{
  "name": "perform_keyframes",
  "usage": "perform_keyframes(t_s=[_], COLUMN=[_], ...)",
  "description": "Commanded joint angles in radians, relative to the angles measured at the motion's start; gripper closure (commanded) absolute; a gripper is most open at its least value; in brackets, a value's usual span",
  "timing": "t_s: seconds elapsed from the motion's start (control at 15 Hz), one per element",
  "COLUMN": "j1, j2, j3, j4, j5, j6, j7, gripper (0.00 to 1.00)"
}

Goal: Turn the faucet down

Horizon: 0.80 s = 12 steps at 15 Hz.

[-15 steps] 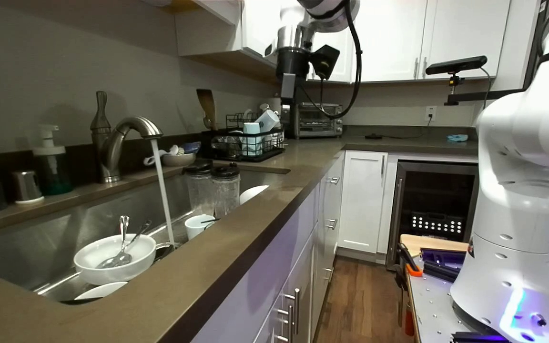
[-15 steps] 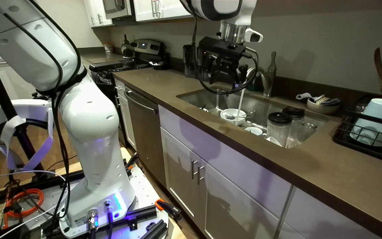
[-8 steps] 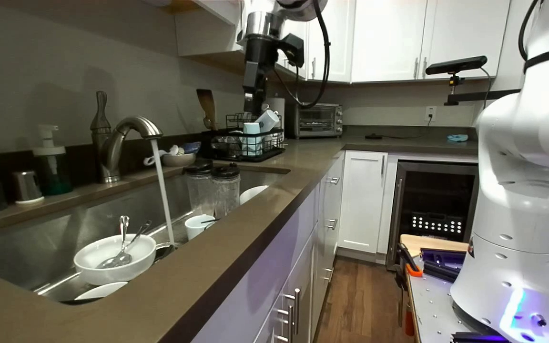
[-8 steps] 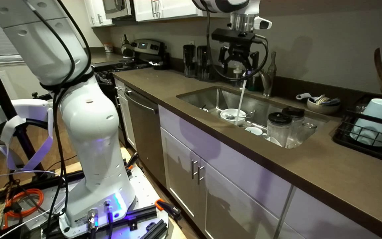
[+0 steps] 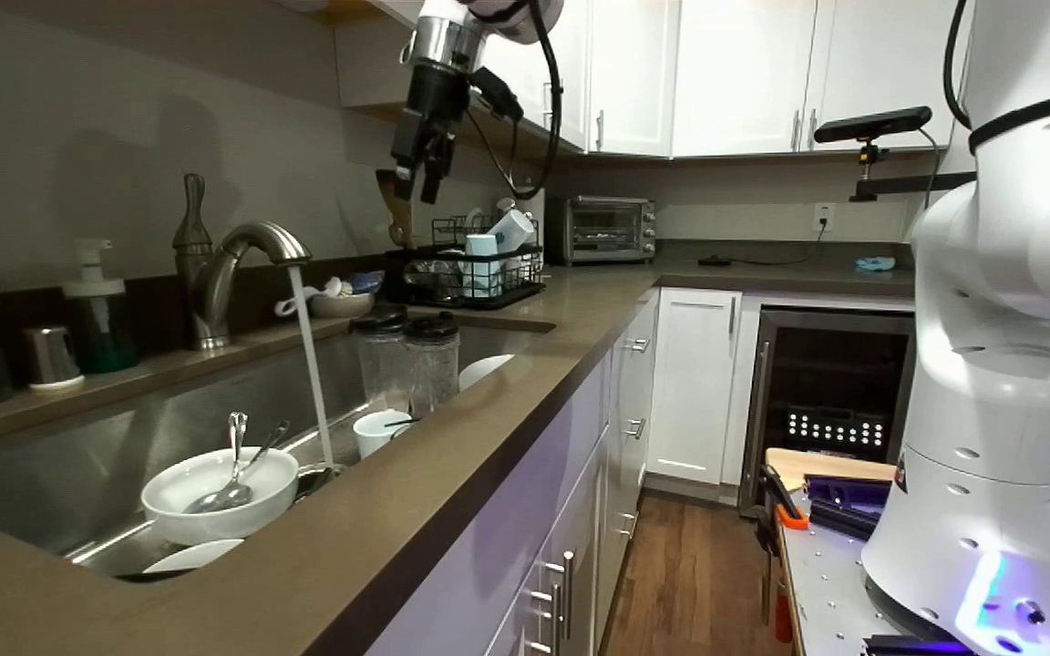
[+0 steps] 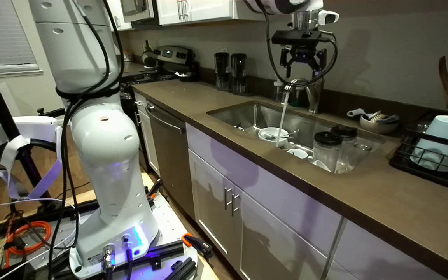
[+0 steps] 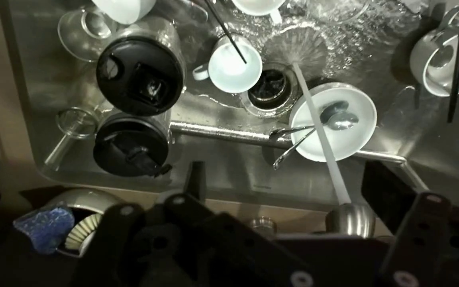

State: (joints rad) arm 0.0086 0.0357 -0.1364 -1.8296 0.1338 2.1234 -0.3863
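Observation:
The brushed-steel faucet (image 5: 215, 292) stands behind the sink. Its slim upright handle (image 5: 193, 214) points up. A stream of water (image 5: 313, 364) runs from the spout. The faucet also shows in an exterior view (image 6: 314, 95), partly behind the gripper's cable. My gripper (image 6: 303, 74) is open and empty, above the faucet there. In an exterior view the gripper (image 5: 417, 193) hangs tilted, higher than the spout and to its right. In the wrist view the spout (image 7: 351, 221) shows between the spread fingers (image 7: 287, 171), nearer the right one. The handle is hidden in the wrist view.
The sink holds a white bowl (image 5: 215, 527) with spoons, jars with black lids (image 5: 434, 364) and white mugs (image 7: 235, 69). Soap dispensers (image 5: 98, 337) stand beside the faucet. A sponge bowl (image 6: 377, 125) and a dish rack (image 5: 507, 299) lie along the counter. Cabinets hang above.
My gripper has moved toward the faucet, leftward in an exterior view and rightward in an exterior view, and has tilted. The faucet, handle and water stream look the same.

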Motion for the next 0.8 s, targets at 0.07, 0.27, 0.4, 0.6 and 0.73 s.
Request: perform_keyframes(t_s=[0.07,0.27,0.4,0.6,0.73], j1=[-0.044,-0.055,-0.057,-0.059,-0.059], j2=[0.064,0.071,0.070,0.076,0.077], j3=[0.035,0.047,0.057,0.064,0.069], j4=[0.048,0.021,-0.005,0.003,0.001], j5=[0.062,0.093,0.099,0.068,0.068], j6=[0.131,0.254,0.333,0.314,0.313], j7=[0.022,0.034,0.046,0.043,0.043], gripper=[0.00,0.00,0.00,0.00,0.00])
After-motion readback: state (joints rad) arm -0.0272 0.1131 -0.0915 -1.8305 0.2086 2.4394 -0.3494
